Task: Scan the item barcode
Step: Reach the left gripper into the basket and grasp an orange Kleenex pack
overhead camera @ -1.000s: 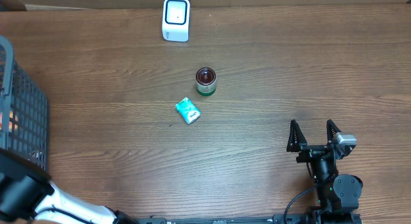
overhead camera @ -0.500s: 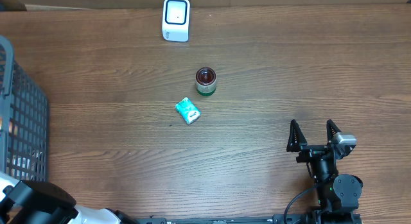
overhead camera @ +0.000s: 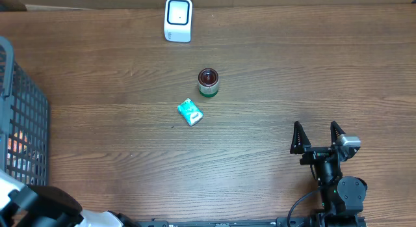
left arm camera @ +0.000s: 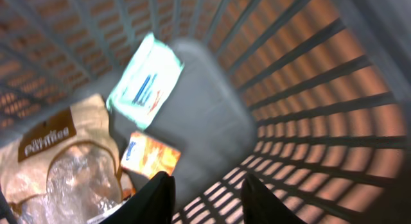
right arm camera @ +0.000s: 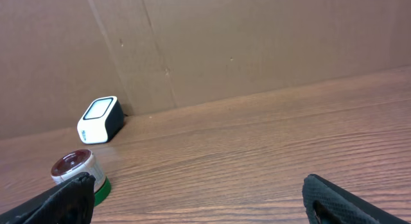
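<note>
The left arm (overhead camera: 45, 204) had raised its dark wrist over the near corner of the basket (overhead camera: 26, 116), where a second earlier it already showed. The left claw (left arm camera: 209, 199) had gone from clenched to parted. Its two fingertips now stood apart with bare basket floor showing between them, and it was grasping nothing.

I judged this as the opening before a pick rather than a release, since nothing lay freshly dropped beneath the claw. That would put the scan itself still ahead.

An orange box (left arm camera: 151, 155) lay just ahead of the claw's left finger. A teal-and-white packet (left arm camera: 146, 79) sat farther ahead of it, and a tan bag (left arm camera: 48, 160) was off to its left. Which of these was the item to scan, I could not tell.

Nothing else differed. The right claw (overhead camera: 316, 131) rested wide open and empty. The can (overhead camera: 208, 82) and the teal box (overhead camera: 190, 112) stood ahead of it and to its left. The scanner (overhead camera: 178, 19) sat beyond them, well apart from both claws.
</note>
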